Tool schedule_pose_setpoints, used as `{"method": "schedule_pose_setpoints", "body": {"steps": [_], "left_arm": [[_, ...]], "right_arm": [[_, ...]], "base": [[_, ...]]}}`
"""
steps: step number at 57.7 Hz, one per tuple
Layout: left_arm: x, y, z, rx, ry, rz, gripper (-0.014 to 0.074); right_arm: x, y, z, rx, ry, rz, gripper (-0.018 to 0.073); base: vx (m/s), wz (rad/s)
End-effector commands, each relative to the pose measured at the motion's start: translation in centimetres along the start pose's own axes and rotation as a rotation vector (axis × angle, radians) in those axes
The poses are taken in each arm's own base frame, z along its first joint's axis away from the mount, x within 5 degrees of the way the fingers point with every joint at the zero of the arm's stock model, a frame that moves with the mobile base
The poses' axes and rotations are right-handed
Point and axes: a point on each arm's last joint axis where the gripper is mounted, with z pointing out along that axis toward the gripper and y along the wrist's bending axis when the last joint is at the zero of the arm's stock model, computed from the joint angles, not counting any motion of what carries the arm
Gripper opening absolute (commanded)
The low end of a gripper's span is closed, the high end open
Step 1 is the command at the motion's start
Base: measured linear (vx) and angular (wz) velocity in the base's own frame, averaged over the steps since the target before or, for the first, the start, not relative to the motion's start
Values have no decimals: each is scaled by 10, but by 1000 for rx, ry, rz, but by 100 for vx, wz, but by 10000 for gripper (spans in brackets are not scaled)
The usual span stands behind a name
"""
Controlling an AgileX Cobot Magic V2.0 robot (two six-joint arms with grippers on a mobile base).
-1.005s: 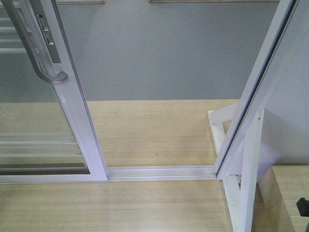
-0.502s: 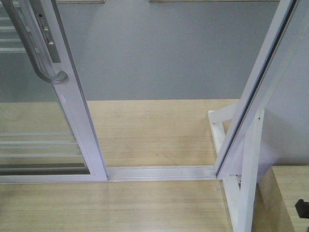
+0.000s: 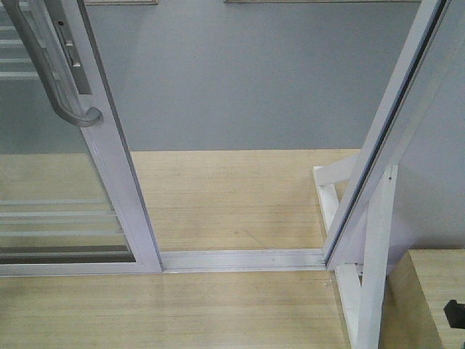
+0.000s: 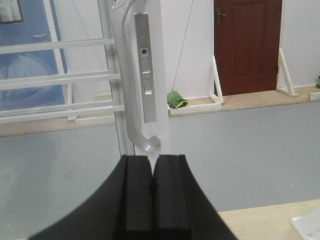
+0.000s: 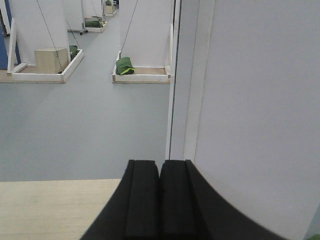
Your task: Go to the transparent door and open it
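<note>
Two black grippers show up, one in each wrist view. The left gripper (image 4: 152,172) has its jaws pressed together with only a thin line between them, and they hold nothing. The right gripper (image 5: 159,175) looks the same: jaws closed tight, nothing inside.

The transparent door (image 3: 109,145) stands at the left side of the front view. It has a white frame and clear glass with thin white bars (image 3: 58,218) going across it. Its bottom edge sits in the white floor track (image 3: 243,258). The door is slid to the left, so a wide gap is open between it and the white post (image 3: 392,131) on the right. Through that gap you can see the wooden floor (image 3: 225,196) and then a grey floor (image 3: 247,80) farther back.

A long grey handle (image 3: 54,73) curves down the door, and a lock plate (image 3: 71,54) sits just beside it. In the left wrist view the handle (image 4: 127,85) is straight ahead of the closed jaws and a bit above them, not touching. The lock plate (image 4: 145,70) there has a small red dot. Behind it a dark red door (image 4: 247,45) shows far away.

The right wrist view looks at a plain white panel (image 5: 260,100) close by, with green bags (image 5: 125,65) far off on the grey floor.
</note>
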Motion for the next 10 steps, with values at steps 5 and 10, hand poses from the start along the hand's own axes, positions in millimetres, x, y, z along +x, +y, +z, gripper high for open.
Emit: {"method": "schedule_pose_setpoints", "body": {"steps": [5, 10], "left_arm": [[2, -1, 0, 4, -62, -12, -6], [2, -1, 0, 4, -62, -12, -6]], "right_arm": [[-2, 0, 0, 9, -68, -4, -8], [-2, 0, 0, 8, -67, -4, -8]], "base": [[0, 0], [0, 0]]}}
